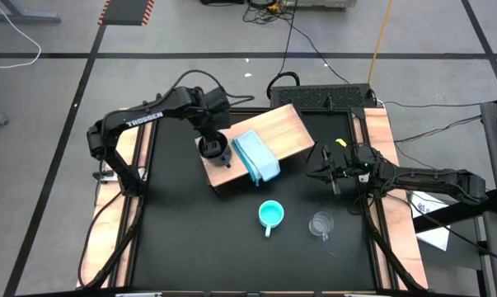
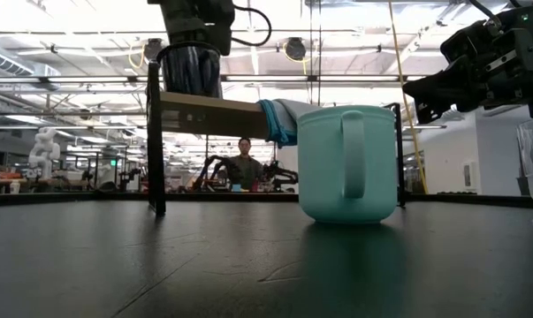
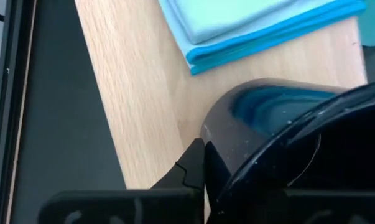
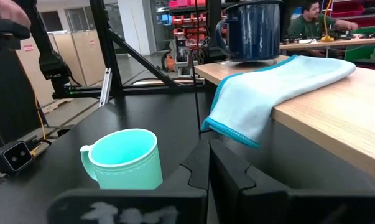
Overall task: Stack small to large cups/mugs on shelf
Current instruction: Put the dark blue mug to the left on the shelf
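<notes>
The dark navy mug [image 1: 215, 149] stands upright on the tan wooden shelf [image 1: 283, 130], near its left end. It also shows in the low view [image 2: 192, 72] and the right wrist view [image 4: 255, 30]. My left gripper [image 1: 212, 140] comes down onto the mug from above and is shut on it. The turquoise cup [image 1: 270, 214] stands on the black table in front of the shelf. The clear glass mug [image 1: 321, 223] stands to the right of the turquoise cup. My right gripper [image 1: 325, 173] hangs shut and empty to the right of the shelf. My left gripper holds the navy mug by its wall at the rim [image 3: 215, 163]. One finger [image 3: 188, 169] lies against the outside of the wall, and the mug hides the other finger. The fingers point down from above. The mug is upright with its base on the shelf [image 3: 143, 106].
A folded pale blue cloth [image 1: 256, 157] lies on the shelf beside the mug, and one corner hangs over the shelf's near edge [image 4: 237, 118]. The shelf stands on dark legs [image 2: 156, 141] above the table. A person sits in the room beyond the table [image 2: 244, 163].
</notes>
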You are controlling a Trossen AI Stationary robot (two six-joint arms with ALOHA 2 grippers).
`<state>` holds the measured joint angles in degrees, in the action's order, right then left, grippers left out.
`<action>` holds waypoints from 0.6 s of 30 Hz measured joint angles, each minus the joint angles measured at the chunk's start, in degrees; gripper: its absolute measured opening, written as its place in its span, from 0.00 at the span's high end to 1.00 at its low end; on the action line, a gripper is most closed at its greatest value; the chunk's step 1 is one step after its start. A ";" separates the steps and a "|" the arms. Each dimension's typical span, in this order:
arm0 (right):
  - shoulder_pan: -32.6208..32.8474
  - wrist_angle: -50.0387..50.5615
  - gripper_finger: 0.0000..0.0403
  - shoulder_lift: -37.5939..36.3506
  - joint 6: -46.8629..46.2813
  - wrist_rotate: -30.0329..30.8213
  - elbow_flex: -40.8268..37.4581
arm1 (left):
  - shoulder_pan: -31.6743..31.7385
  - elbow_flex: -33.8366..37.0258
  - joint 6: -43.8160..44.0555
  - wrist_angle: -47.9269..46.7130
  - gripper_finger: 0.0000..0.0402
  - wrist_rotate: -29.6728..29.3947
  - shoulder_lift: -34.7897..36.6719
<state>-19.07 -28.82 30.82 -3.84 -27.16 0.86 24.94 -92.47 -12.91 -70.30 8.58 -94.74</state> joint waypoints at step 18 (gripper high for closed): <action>0.00 0.02 1.00 -0.01 0.00 -0.02 0.00 | 0.06 -0.24 0.97 0.09 0.90 -0.79 0.16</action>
<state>-19.07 -28.80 30.81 -3.84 -27.18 0.86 24.99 -92.71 -11.94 -70.22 7.79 -94.59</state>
